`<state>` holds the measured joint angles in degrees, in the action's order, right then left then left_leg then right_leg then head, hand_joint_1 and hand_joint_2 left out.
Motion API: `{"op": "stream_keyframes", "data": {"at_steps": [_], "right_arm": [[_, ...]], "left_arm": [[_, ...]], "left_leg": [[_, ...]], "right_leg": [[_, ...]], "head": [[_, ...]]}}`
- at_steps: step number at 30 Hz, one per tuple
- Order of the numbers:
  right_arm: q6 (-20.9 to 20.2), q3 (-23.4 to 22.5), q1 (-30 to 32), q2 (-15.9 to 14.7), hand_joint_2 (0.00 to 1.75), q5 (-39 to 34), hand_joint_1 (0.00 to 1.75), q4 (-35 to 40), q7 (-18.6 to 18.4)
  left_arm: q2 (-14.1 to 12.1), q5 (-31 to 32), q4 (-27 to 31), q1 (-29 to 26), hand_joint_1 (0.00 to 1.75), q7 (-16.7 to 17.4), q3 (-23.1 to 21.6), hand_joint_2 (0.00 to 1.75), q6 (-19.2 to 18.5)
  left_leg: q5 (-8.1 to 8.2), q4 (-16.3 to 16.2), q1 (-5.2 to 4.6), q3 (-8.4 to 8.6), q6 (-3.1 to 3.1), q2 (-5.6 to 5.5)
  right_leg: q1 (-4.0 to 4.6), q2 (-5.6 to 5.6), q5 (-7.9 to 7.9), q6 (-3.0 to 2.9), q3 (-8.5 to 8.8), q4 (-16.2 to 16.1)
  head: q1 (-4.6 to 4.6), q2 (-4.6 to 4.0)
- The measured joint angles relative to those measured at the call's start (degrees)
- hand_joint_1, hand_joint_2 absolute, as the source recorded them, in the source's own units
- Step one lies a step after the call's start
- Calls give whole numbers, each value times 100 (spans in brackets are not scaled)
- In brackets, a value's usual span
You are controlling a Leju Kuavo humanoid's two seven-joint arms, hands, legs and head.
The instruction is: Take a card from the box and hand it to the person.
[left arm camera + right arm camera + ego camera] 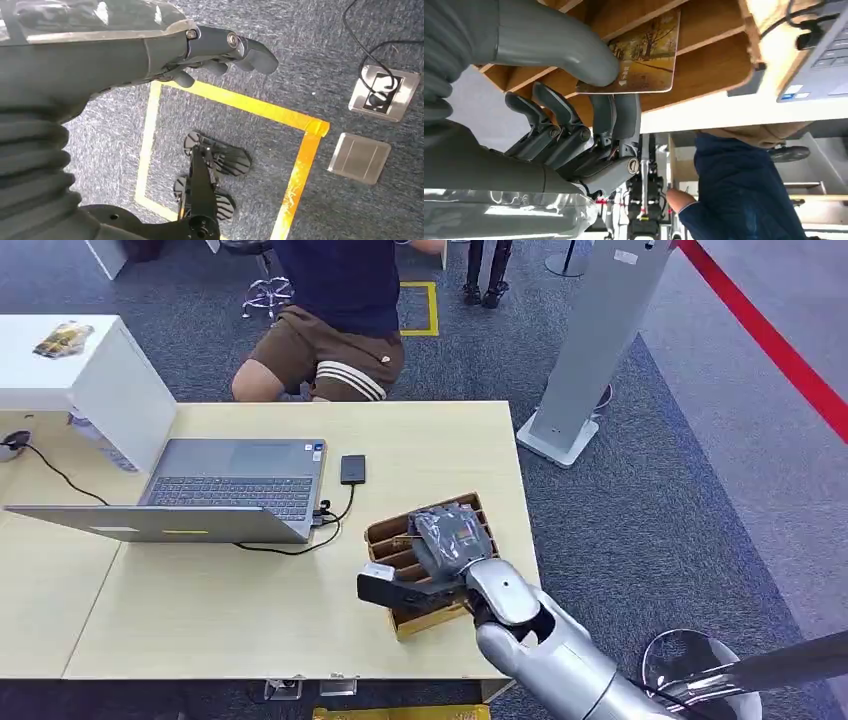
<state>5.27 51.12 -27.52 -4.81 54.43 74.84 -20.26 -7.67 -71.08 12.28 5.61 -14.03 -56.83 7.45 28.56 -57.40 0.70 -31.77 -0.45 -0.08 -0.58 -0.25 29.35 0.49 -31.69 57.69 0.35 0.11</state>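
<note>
**Card pinched at the box; lift-out and handover still to come**

While the desk (250, 610) carries an open laptop (215, 495) and, nearer the robot, the slotted wooden box (385, 535), a person (335, 315) sits at its far side, well apart from the box. Over the box lies the right robot hand (450, 540), at the end of the silver arm. From the right wrist view, this robot hand (574, 130) has its thick thumb pressed on one face of a picture card (646, 55) and darker fingers (616, 117) behind the other face, so the card is pinched, though it lies against the box's wooden dividers and looks not yet drawn clear. The left robot hand (220, 50) hangs over the carpet, fingers loosely curled and holding nothing. Judged so, the grasp is made; what remains is to lift the card out, carry it across the desk and pass it to the person.
</note>
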Motion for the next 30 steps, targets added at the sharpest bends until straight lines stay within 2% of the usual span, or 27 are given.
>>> {"op": "stream_keyframes", "data": {"at_steps": [8,13,17,21,26,30], "right_arm": [[-400,-297,-83,-225,175,-1168,168,668,-24],[-409,-553,-148,-450,175,-1235,168,1382,-83],[-277,-711,-174,-533,175,-864,168,1898,-135],[-33,-785,-221,-553,175,-636,168,2109,18],[393,-796,-271,-533,175,-150,168,1970,227],[1142,-791,-339,-426,175,404,168,1429,361]], "left_arm": [[-33,-59,0,-12,0,22,0,175,0],[-39,-111,0,-23,0,22,2,175,2],[-39,-118,0,-27,0,20,2,175,2],[-37,-109,0,-26,0,9,2,175,0],[-33,-61,0,-21,0,2,2,175,-11],[-26,-52,0,-10,0,2,0,175,-15]], "left_leg": [[0,0,0,-1,0,0],[0,-1,-1,1,0,0],[0,0,-1,1,0,1],[0,0,0,0,0,1],[0,0,0,-2,0,-1],[-1,0,0,-3,1,-1]], "right_leg": [[0,0,0,0,-1,0],[-1,0,-3,-2,-1,0],[0,1,-3,-3,-1,0],[0,1,-3,-3,0,0],[0,-1,-3,-3,2,0],[0,-2,-4,-3,2,0]], "head": [[2,0],[-2,0],[-4,0],[-4,0],[-2,0],[2,0]]}}
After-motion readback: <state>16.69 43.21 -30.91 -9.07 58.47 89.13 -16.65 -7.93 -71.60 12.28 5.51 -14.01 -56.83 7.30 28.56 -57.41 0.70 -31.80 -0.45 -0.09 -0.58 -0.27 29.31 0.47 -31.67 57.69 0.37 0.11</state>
